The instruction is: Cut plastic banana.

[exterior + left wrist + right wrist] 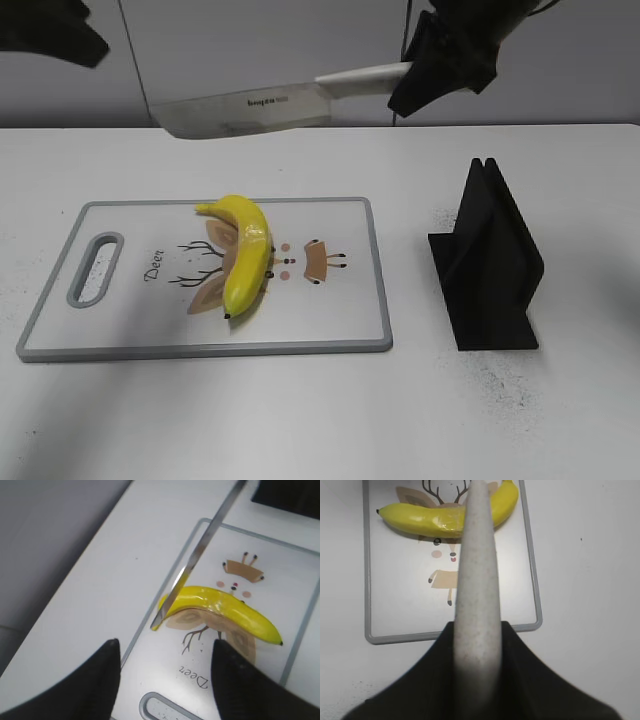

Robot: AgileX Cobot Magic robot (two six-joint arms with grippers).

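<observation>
The plastic banana (245, 255) is glossy yellow and lies whole on the white cutting board (330, 320) with a deer print. It also shows in the left wrist view (235, 611) and the right wrist view (425, 519). My right gripper (432, 75) is shut on the pale handle (476, 595) of a cleaver-like knife (240, 112), held level in the air behind and above the board. The blade (200, 555) shows edge-on above the banana's stem end. My left gripper (165, 652) is open and empty above the board's handle end; in the exterior view only a dark part (50, 35) shows at the top left.
A black knife stand (490, 265) sits on the white table right of the board. The board's grey handle slot (95, 268) is at its left end. A pale wall runs behind the table.
</observation>
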